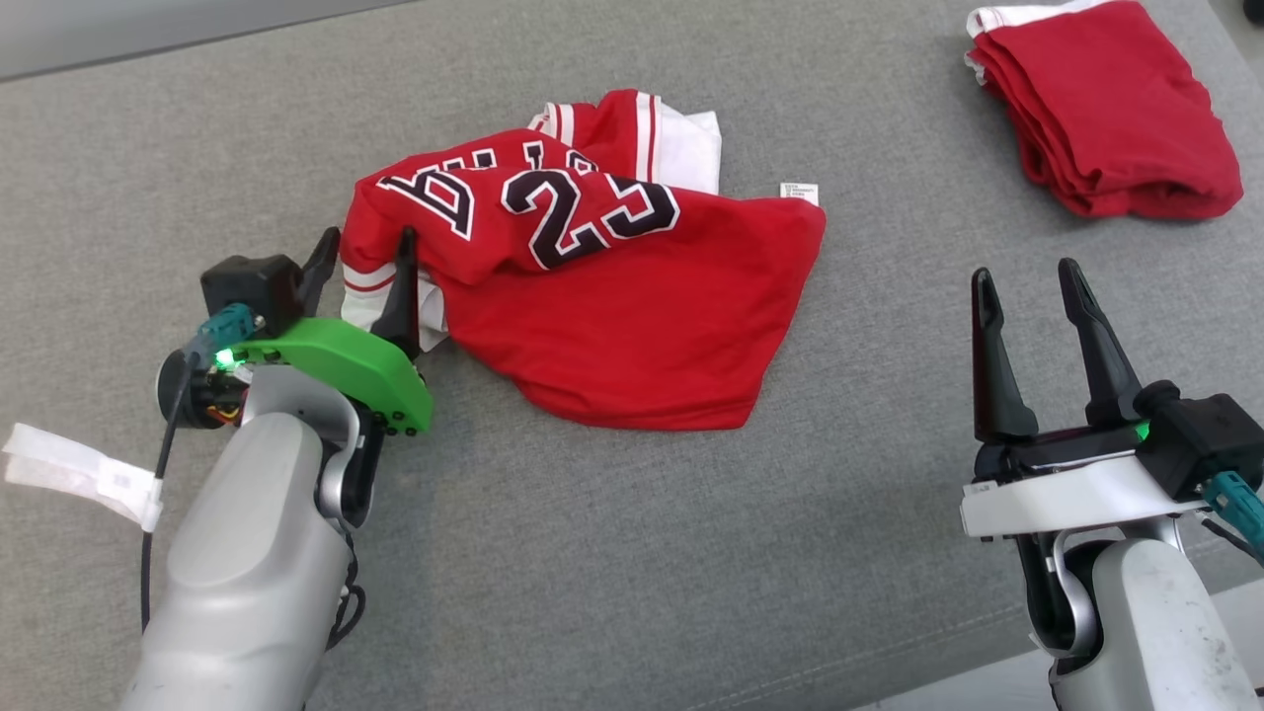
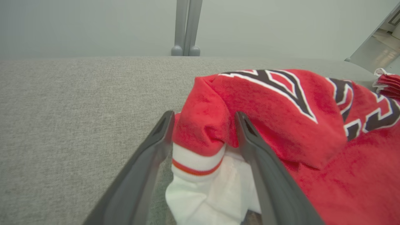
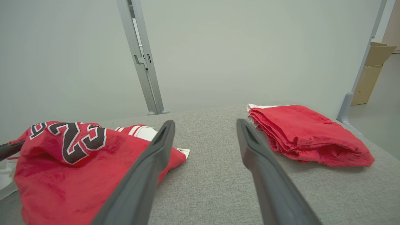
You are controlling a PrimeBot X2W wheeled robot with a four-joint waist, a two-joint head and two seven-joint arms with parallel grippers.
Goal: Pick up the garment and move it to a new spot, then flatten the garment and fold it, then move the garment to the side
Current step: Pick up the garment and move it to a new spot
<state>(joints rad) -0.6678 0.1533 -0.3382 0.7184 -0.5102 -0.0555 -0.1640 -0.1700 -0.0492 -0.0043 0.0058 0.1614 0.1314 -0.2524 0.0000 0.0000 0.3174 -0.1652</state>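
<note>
Setting first: a big grey woven fabric surface [image 1: 612, 553], cushion-like, with a plain pale wall [image 3: 218, 47] behind it and a grey metal post [image 3: 140, 59] standing against that wall.

Everything here is placed relative to the red basketball jersey with the black-and-white "23" [image 1: 612, 326], since that's the garment in the task. It lies roughly mid-surface rumpled, number side up, with one white-trimmed sleeve bunched at its left edge and the body lying fairly flat.

Well off to the jersey's right and further back is a neatly folded stack of plain red cloth [image 1: 1106, 109], not touching it.

The left gripper [image 1: 367, 239] is right at the jersey's left edge. Its two dark fingers are spread, and the red-and-white striped sleeve cuff [image 2: 197, 162] sits loose between them, not pinched as far as I can tell. The right gripper [image 1: 1025, 273] hovers over bare fabric to the jersey's right, clear of it, its fingers spread wide with nothing between them.

A small white label tag [image 1: 799, 193] pokes out at the jersey's far right corner.

My read is that the jersey is parked in its spot and flattening is the job in hand, with no folding started. The next move probably needs both grippers on opposite edges, sleeve side and hem side, pulling outward to spread it flat. The right one has to come in first.
</note>
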